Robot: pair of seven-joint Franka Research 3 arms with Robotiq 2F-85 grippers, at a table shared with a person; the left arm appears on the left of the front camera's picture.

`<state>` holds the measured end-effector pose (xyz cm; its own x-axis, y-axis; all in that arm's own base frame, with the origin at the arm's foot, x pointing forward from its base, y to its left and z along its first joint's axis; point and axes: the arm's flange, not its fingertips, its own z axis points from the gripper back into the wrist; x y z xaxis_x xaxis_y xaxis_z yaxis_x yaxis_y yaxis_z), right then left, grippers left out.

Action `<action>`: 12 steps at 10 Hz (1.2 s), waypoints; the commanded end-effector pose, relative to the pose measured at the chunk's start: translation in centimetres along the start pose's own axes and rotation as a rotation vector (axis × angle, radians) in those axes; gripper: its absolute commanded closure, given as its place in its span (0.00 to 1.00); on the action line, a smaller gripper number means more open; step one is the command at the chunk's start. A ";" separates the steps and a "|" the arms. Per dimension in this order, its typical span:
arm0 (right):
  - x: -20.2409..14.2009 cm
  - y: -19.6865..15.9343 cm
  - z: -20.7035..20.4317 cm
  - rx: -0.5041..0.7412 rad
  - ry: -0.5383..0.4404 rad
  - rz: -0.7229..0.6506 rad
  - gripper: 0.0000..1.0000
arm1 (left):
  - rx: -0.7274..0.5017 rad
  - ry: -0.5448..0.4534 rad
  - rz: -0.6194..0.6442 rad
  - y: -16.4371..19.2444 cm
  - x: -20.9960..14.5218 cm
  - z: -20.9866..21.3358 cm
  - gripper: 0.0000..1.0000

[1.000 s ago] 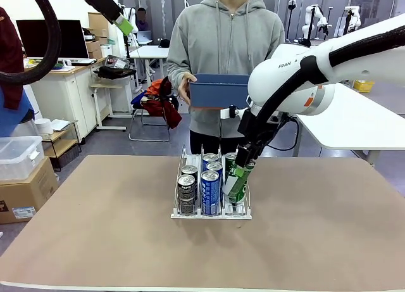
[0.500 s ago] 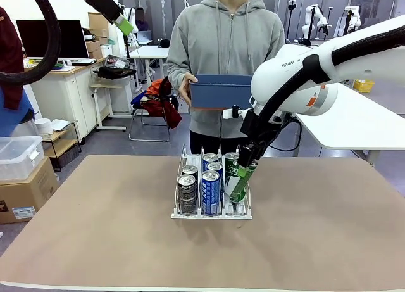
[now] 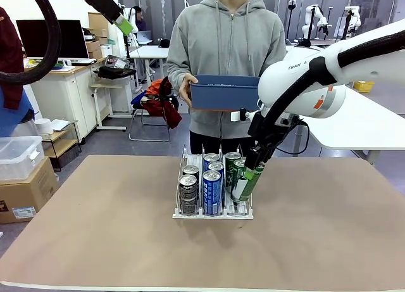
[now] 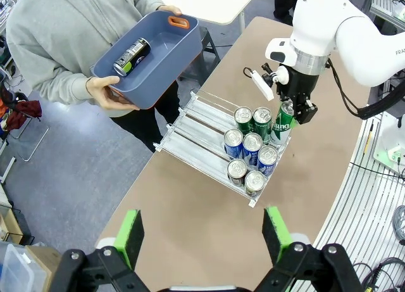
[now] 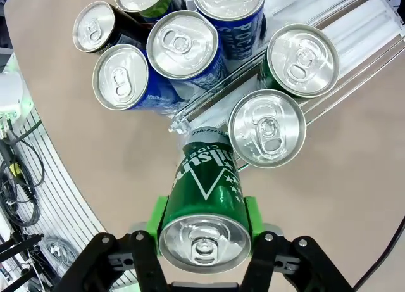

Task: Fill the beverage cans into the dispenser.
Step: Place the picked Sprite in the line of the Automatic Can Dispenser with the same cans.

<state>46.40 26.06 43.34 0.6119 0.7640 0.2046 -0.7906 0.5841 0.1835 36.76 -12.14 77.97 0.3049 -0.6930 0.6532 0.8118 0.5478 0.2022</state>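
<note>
The clear dispenser (image 3: 183, 214) stands mid-table with two dark cans (image 3: 188, 192), blue cans (image 3: 212, 189) and green cans (image 3: 231, 163) upright in its lanes. My right gripper (image 3: 252, 170) is shut on a green can (image 3: 244, 184). That can leans, with its lower end at the front of the right lane. From the right wrist, the held green can (image 5: 204, 197) sits between the green pads (image 5: 157, 217), beside two green cans (image 5: 267, 127). My left gripper (image 4: 202, 234) hangs open high above the table, nothing between its fingers.
A person at the far side holds a blue bin (image 3: 224, 92) with one dark can (image 4: 131, 56) lying in it. The rear part of the dispenser lanes (image 4: 190, 130) is bare. White tables stand behind on the right.
My right gripper has shifted a little to the right with the green can, which now leans more. The person's bin drifted slightly right. The left arm has not moved.
</note>
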 end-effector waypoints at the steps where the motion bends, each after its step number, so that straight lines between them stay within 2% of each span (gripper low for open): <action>1: -0.3 -1.5 -0.3 -0.053 0.003 0.015 0.42 | -0.003 -0.001 0.004 0.1 -0.2 0.1 0.00; 5: 1.8 0.7 -2.2 -0.101 0.093 0.104 0.42 | -0.003 -0.001 0.004 0.1 -0.2 0.1 0.00; 6: 1.9 1.0 -2.2 -0.103 0.102 0.109 0.35 | -0.003 -0.001 0.004 0.1 -0.2 0.1 0.00; 9: 1.3 1.7 -0.9 -0.116 0.096 0.100 0.04 | -0.003 -0.001 0.004 0.1 -0.2 0.1 0.00; 10: 1.1 1.9 -0.5 -0.120 0.081 0.098 0.00 | -0.003 -0.001 0.004 0.1 -0.2 0.1 0.00; 12: 0.5 2.2 0.8 -0.116 0.046 0.093 0.00 | -0.003 -0.001 0.004 0.1 -0.2 0.1 0.00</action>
<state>45.76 28.20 44.48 0.5098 0.8438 0.1675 -0.8594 0.5084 0.0545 36.76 -12.14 77.97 0.3049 -0.6930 0.6532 0.8118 0.5478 0.2023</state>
